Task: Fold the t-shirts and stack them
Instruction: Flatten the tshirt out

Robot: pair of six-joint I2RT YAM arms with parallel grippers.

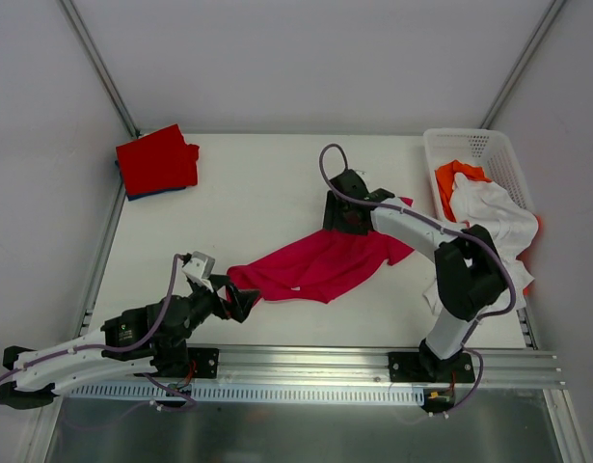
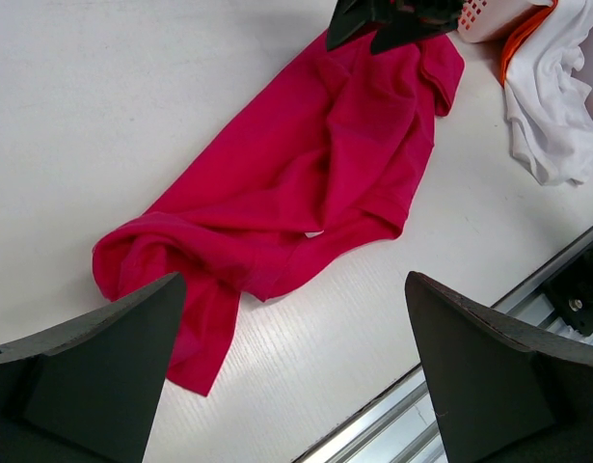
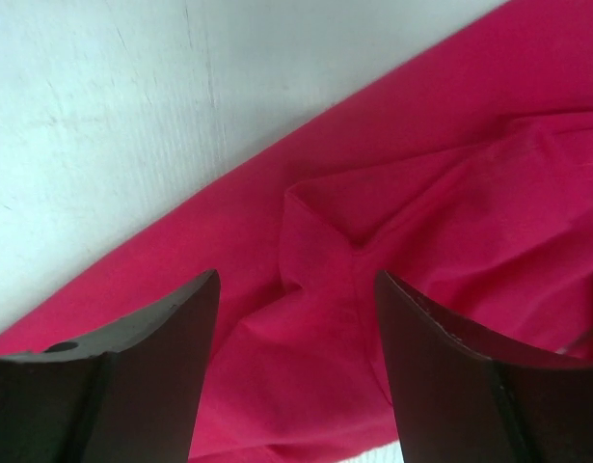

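A crimson-pink t-shirt (image 1: pixel 320 262) lies crumpled and stretched out across the middle of the table. My left gripper (image 1: pixel 240 299) hovers open at its near-left end; in the left wrist view the shirt (image 2: pixel 296 183) spreads ahead of the wide-apart left gripper (image 2: pixel 294 280), with its near end showing beside the left finger and bare table across the rest of the gap between the fingers. My right gripper (image 1: pixel 346 214) sits over the shirt's far-right part. In the right wrist view the right gripper (image 3: pixel 296 280) is open, with a raised ridge of the shirt (image 3: pixel 450 193) lying between its fingers, not pinched. A folded red t-shirt (image 1: pixel 157 160) rests on a blue one (image 1: pixel 142 196) at the back left.
A white lattice basket (image 1: pixel 470 145) stands at the back right with an orange t-shirt (image 1: pixel 457 178) and a white t-shirt (image 1: pixel 498 217) spilling over its near side. A metal rail (image 1: pixel 306 362) runs along the table's near edge.
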